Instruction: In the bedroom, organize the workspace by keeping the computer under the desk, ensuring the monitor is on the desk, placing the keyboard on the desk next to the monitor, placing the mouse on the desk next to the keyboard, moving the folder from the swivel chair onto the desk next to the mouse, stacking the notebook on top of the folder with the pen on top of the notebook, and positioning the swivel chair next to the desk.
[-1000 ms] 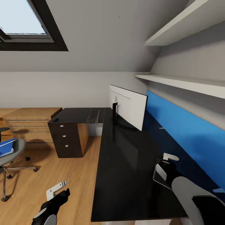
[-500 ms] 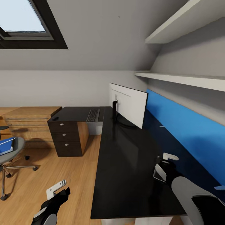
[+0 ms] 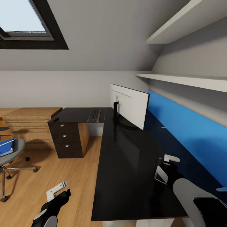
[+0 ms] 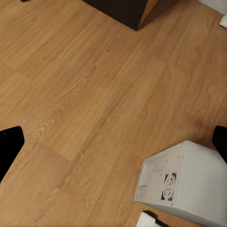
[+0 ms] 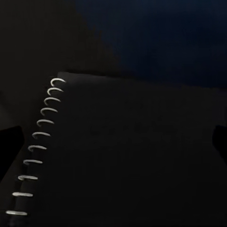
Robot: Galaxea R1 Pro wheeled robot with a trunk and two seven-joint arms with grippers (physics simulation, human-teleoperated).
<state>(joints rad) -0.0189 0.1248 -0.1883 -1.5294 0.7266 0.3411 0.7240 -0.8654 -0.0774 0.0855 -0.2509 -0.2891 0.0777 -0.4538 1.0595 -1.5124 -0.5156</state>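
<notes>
Room: attic bedroom with a sloped ceiling, a skylight (image 3: 25, 23) at upper left, wood floor (image 3: 72, 176), white shelves (image 3: 186, 82) and a blue wall panel (image 3: 189, 132) along the right.
Left gripper (image 3: 58, 191): nearest, low over the floor left of the desk; fingers spread apart, nothing between them.
Right gripper (image 3: 167, 165): over the near right part of the desk, fingers apart; whether it grips anything I cannot tell.
Notebook (image 5: 123, 151): dark, spiral-bound, lying on the dark desk surface right below the right wrist camera.
Computer (image 4: 189, 187): white case standing on the floor, seen from the left wrist.
Desk (image 3: 126, 164): black L-shaped top running from near to far along the right wall, with a drawer unit (image 3: 67, 138) under its far left wing.
Swivel chair (image 3: 9, 157): at the left edge, well apart from the desk.
Folder (image 3: 6, 147): blue, lying on the chair seat.
Monitor (image 3: 130, 105): upright on the far desk, white back toward the camera.
Keyboard (image 3: 94, 116): on the far left wing, left of the monitor.
Mouse (image 3: 56, 119): small dark shape at the wing's far left edge.
</notes>
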